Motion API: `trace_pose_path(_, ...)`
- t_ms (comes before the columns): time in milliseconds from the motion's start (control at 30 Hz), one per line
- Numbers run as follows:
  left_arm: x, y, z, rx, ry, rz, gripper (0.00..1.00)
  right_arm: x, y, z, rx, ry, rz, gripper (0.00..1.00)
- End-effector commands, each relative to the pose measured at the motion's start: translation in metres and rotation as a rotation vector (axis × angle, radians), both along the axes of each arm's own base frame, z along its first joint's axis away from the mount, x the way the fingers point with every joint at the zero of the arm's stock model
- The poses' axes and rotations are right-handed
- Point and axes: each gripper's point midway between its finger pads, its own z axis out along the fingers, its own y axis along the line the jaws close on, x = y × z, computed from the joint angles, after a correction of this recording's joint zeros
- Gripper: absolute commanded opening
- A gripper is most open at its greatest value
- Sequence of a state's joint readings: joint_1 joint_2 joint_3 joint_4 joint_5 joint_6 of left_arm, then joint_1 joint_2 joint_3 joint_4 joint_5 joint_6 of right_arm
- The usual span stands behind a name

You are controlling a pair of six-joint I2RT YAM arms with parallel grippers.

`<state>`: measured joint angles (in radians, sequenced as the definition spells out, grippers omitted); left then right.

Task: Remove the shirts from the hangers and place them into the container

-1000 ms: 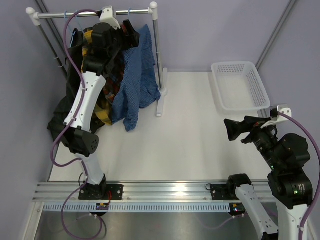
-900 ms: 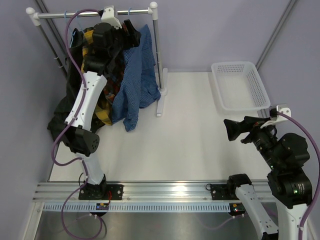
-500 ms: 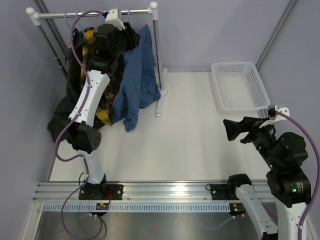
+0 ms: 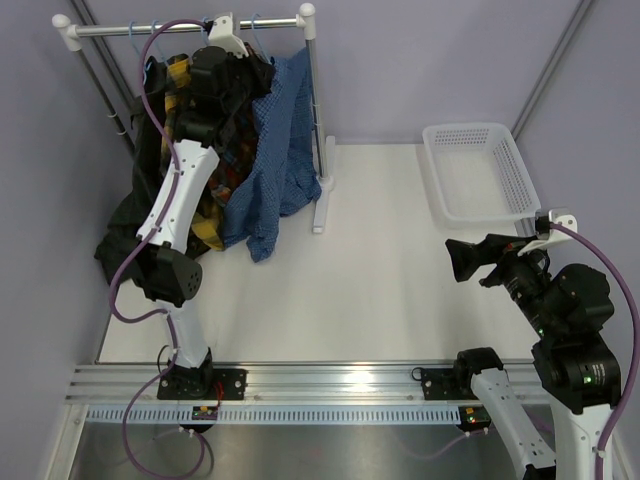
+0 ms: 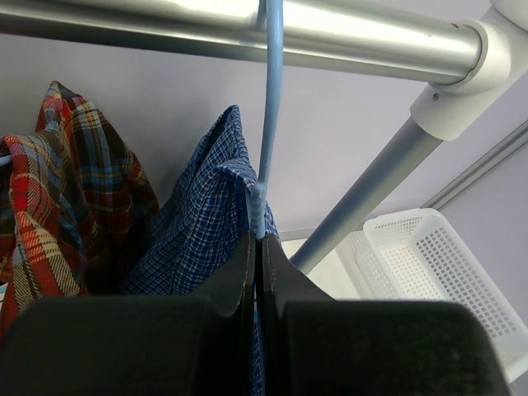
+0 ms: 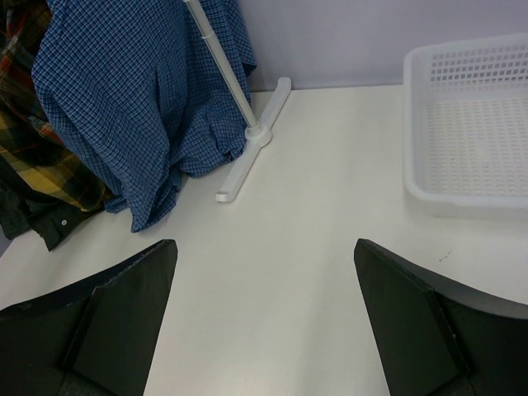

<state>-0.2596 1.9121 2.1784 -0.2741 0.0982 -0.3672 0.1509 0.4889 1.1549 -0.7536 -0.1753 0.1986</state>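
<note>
Several shirts hang from the rail (image 4: 120, 30) at the far left. The blue small-check shirt (image 4: 275, 160) is the rightmost; beside it hang the red plaid (image 5: 66, 190), the yellow-black plaid (image 4: 205, 225) and the black one (image 4: 120, 235). My left gripper (image 5: 258, 239) is up under the rail, shut on the neck of the light-blue hanger (image 5: 271, 99) that carries the blue shirt (image 5: 198, 231); the hook is still over the rail. My right gripper (image 6: 264, 322) is open and empty above the table, near the right. The white container (image 4: 480, 175) sits at the far right, with nothing in it.
The rail's white upright and foot (image 4: 320, 205) stand just right of the blue shirt. The rail's white end cap (image 5: 462, 74) is close above my left gripper. The blue shirt's hem (image 6: 140, 206) reaches the tabletop. Purple walls close in behind and at both sides.
My left gripper's fingers have shut on the hanger's neck, and the arm edged slightly sideways. The right arm has not moved.
</note>
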Motion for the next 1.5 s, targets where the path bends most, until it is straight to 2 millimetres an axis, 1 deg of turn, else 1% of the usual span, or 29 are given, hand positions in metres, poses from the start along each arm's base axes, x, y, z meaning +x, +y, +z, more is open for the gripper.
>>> trace_pose_path(0, -0.04, 0.012, 0.106, -0.074, -0.255, -0.005, 0.0, -0.005, 0.003, -0.002, -0.007, 0.004, 0.021, 0.99)
trace_pose_path(67, -0.057, 0.018, 0.125, -0.078, -0.292, 0.006, 0.0, -0.005, 0.003, -0.003, -0.008, 0.002, 0.024, 1.0)
trace_pose_path(167, -0.076, 0.025, 0.141, -0.062, -0.332, 0.015, 0.0, -0.006, 0.004, -0.003, -0.007, -0.003, 0.029, 0.99)
trace_pose_path(300, -0.093, 0.029, 0.152, -0.028, -0.369, 0.01, 0.0, -0.007, 0.006, -0.002, -0.003, -0.01, 0.041, 0.99)
trace_pose_path(367, -0.097, 0.03, 0.152, -0.013, -0.37, 0.011, 0.0, -0.007, 0.006, -0.003, -0.002, -0.006, 0.042, 0.99)
trace_pose_path(467, -0.106, 0.031, 0.138, 0.001, -0.32, -0.002, 0.0, -0.008, 0.004, -0.001, 0.0, -0.005, 0.033, 0.99)
trace_pose_path(600, -0.127, 0.036, 0.101, 0.053, -0.223, -0.012, 0.0, -0.01, 0.006, 0.002, -0.011, 0.001, 0.048, 0.99)
trace_pose_path(633, -0.147, 0.041, 0.107, 0.072, -0.242, -0.015, 0.0, -0.009, 0.006, 0.002, -0.012, 0.004, 0.049, 0.99)
trace_pose_path(667, -0.151, 0.042, 0.088, 0.096, -0.203, -0.022, 0.0, -0.01, 0.007, 0.004, -0.009, 0.004, 0.051, 0.99)
trace_pose_path(733, -0.17, 0.044, 0.074, 0.14, -0.176, -0.047, 0.0, -0.011, 0.013, 0.005, -0.014, 0.004, 0.091, 0.99)
trace_pose_path(767, -0.19, 0.047, 0.067, 0.154, -0.177, -0.066, 0.0, -0.012, 0.016, 0.007, -0.013, -0.001, 0.112, 0.99)
trace_pose_path(833, -0.217, 0.041, 0.057, 0.193, -0.188, -0.143, 0.0, -0.016, 0.027, 0.014, -0.016, -0.022, 0.182, 0.99)
trace_pose_path(867, -0.242, 0.044, 0.065, 0.197, -0.231, -0.163, 0.0, -0.017, 0.03, 0.018, -0.011, -0.029, 0.205, 0.99)
trace_pose_path(900, -0.251, 0.036, 0.043, 0.229, -0.209, -0.231, 0.0, -0.017, 0.036, 0.02, -0.001, -0.024, 0.236, 0.99)
trace_pose_path(933, -0.263, 0.034, 0.038, 0.242, -0.218, -0.267, 0.0, -0.016, 0.038, 0.027, 0.006, -0.044, 0.248, 1.0)
trace_pose_path(967, -0.284, 0.034, 0.041, 0.246, -0.255, -0.295, 0.0, -0.013, 0.041, 0.029, 0.031, -0.025, 0.252, 1.0)
trace_pose_path(1000, -0.288, 0.031, 0.023, 0.259, -0.232, -0.328, 0.0, -0.011, 0.043, 0.03, 0.045, -0.013, 0.262, 0.99)
trace_pose_path(1033, -0.301, 0.024, 0.018, 0.259, -0.243, -0.392, 0.0, -0.01, 0.046, 0.038, 0.051, -0.024, 0.277, 1.0)
trace_pose_path(1100, -0.322, 0.015, 0.005, 0.252, -0.244, -0.488, 0.0, -0.002, 0.058, 0.039, 0.079, 0.016, 0.335, 0.99)
trace_pose_path(1133, -0.327, 0.012, 0.001, 0.247, -0.238, -0.515, 0.0, 0.001, 0.061, 0.047, 0.098, 0.014, 0.347, 0.99)
trace_pose_path(1167, -0.331, 0.01, -0.002, 0.243, -0.236, -0.536, 0.0, 0.013, 0.065, 0.044, 0.123, 0.056, 0.354, 0.99)
trace_pose_path(1200, -0.334, 0.008, -0.007, 0.243, -0.23, -0.543, 0.0, 0.014, 0.072, 0.049, 0.151, 0.069, 0.388, 0.99)
trace_pose_path(1233, -0.332, 0.006, -0.01, 0.249, -0.226, -0.541, 0.0, 0.017, 0.074, 0.059, 0.164, 0.053, 0.399, 0.99)
trace_pose_path(1267, -0.332, 0.001, -0.013, 0.258, -0.226, -0.552, 0.0, 0.028, 0.077, 0.058, 0.183, 0.079, 0.396, 0.99)
trace_pose_path(1300, -0.322, -0.001, -0.02, 0.273, -0.204, -0.54, 0.0, 0.033, 0.077, 0.062, 0.19, 0.076, 0.389, 0.99)
trace_pose_path(1333, -0.319, -0.005, -0.019, 0.273, -0.199, -0.543, 0.0, 0.038, 0.077, 0.072, 0.194, 0.056, 0.378, 0.99)
trace_pose_path(1400, -0.312, -0.017, -0.019, 0.268, -0.179, -0.564, 0.0, 0.053, 0.081, 0.076, 0.199, 0.07, 0.373, 1.0)
trace_pose_path(1433, -0.303, -0.025, -0.024, 0.268, -0.151, -0.578, 0.0, 0.055, 0.084, 0.09, 0.2, 0.046, 0.385, 0.99)
trace_pose_path(1467, -0.302, -0.029, -0.012, 0.264, -0.173, -0.577, 0.0, 0.059, 0.087, 0.092, 0.204, 0.054, 0.39, 0.99)
